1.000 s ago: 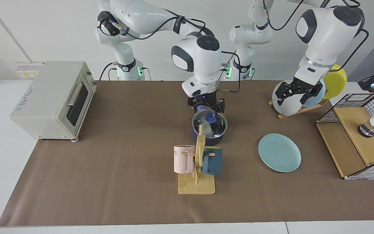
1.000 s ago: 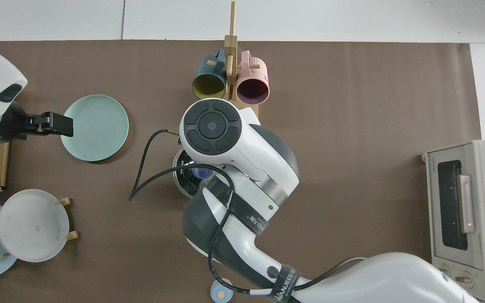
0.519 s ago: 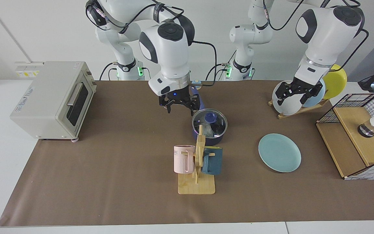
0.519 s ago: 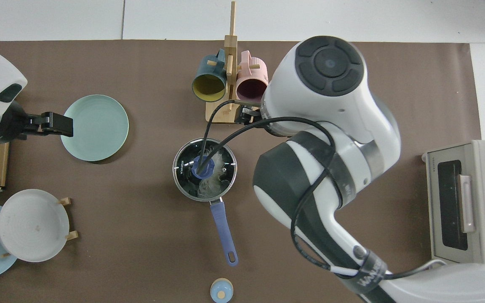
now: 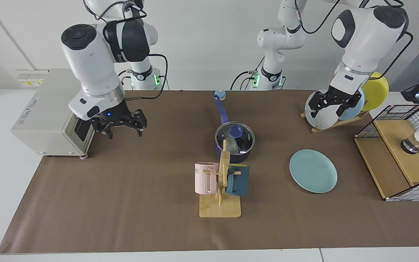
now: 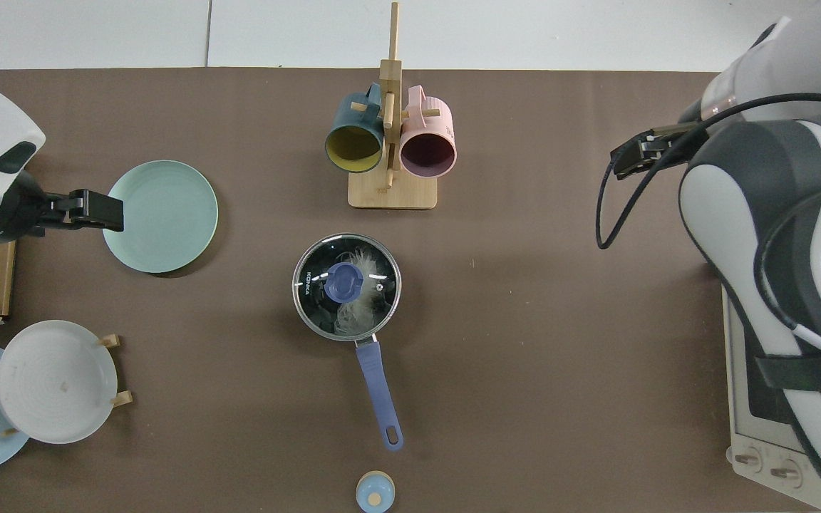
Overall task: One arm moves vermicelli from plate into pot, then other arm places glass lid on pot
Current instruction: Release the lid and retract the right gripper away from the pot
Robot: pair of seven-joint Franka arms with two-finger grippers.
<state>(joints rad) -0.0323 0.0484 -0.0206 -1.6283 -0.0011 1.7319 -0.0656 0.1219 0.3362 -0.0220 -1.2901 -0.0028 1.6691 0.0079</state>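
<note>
The dark navy pot [image 5: 235, 155] stands mid-table with its long blue handle [image 6: 378, 390] pointing toward the robots. The glass lid [image 6: 375, 292] with its blue knob [image 5: 235, 131] rests on the pot. White vermicelli [image 6: 350, 313] shows through the glass. The teal-green plate [image 5: 313, 171] [image 6: 161, 216] lies bare. My right gripper [image 5: 123, 126] hangs open in front of the toaster oven, far from the pot; its fingers show beside the arm in the top view. My left gripper [image 5: 334, 104] [image 6: 95, 211] hovers open before the plate rack and holds nothing.
A toaster oven [image 5: 55, 109] sits at the table's end by the right arm. A wooden mug stand [image 5: 220, 203] holds a pink mug [image 5: 206, 178] and a dark blue mug [image 5: 239, 181]. Elsewhere are a plate rack with a white plate [image 5: 322, 116], a wire basket [image 5: 402, 153] and a small blue cap [image 6: 375, 491].
My right gripper has left the lid's knob and swung away to the toaster oven's side. The lid stays on the pot. The left arm has not moved.
</note>
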